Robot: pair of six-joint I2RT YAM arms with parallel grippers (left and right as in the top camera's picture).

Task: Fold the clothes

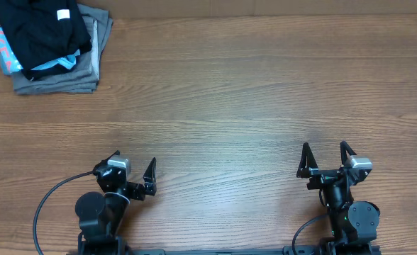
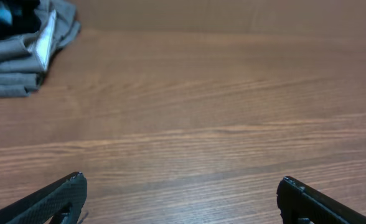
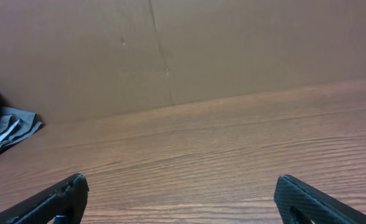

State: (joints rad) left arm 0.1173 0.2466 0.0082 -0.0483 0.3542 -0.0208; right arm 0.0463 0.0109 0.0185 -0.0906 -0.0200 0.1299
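Nothing legible; the tag (image 1: 64, 14) on the black T-shirt (image 1: 35, 32) is too small.

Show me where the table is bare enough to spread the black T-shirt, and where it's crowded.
Bare table runs from the grey garment rightward to the right edge, ahead of both grippers; the strip between left gripper and right gripper is bare too. Crowded in the far left corner: the black T-shirt lies atop a light blue shirt and that grey garment.

I'm seeing the black T-shirt (image 1: 42, 30) running off the overhead view's top edge and covering most of the blue shirt (image 1: 58, 64). Both wrist cameras are showing only fingertips (image 2: 61, 198) (image 3: 63, 196), the bottom edge cutting off the rest.
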